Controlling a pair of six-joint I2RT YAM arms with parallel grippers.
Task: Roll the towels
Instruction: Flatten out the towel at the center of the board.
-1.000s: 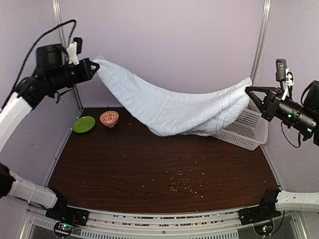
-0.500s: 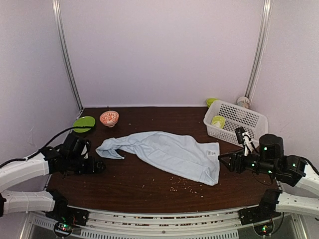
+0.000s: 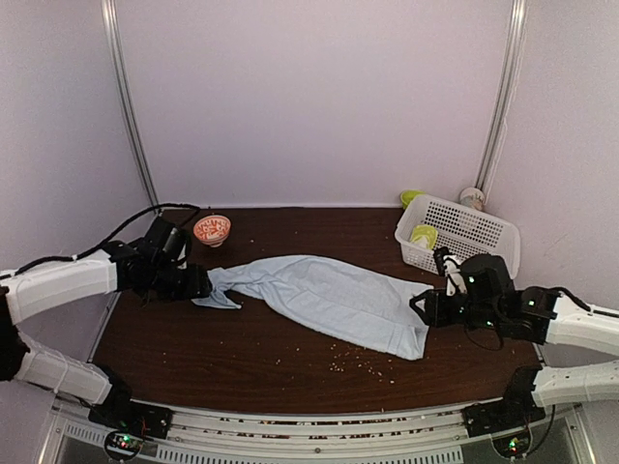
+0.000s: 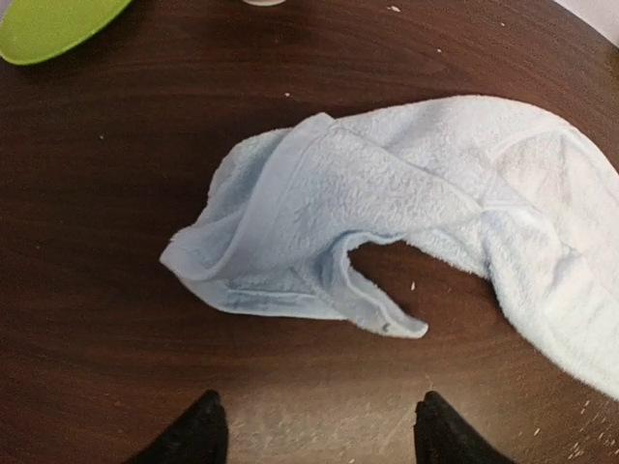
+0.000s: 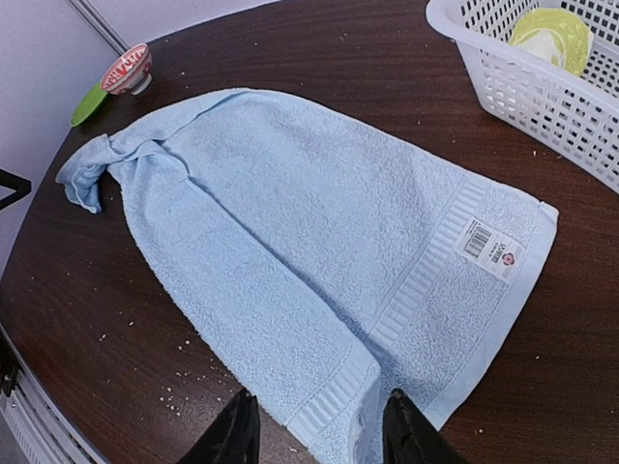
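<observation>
One pale blue towel is lying slack across the table's middle, its bunched left end just beyond the left claw, which is gaping empty. Soft, light cloth, it is probably best pinched at the hemmed right corner, which the part-open right claw is hovering well above.

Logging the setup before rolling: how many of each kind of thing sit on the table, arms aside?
Towels: 1, the pale blue towel
Baskets: 1, the white basket
Patterned bowls: 1, the red bowl
Lime-green dishes: 2, the plate and the dish in the basket
Unidentified, behind the basket: 2, green thing, white thing
Total: 7
</observation>
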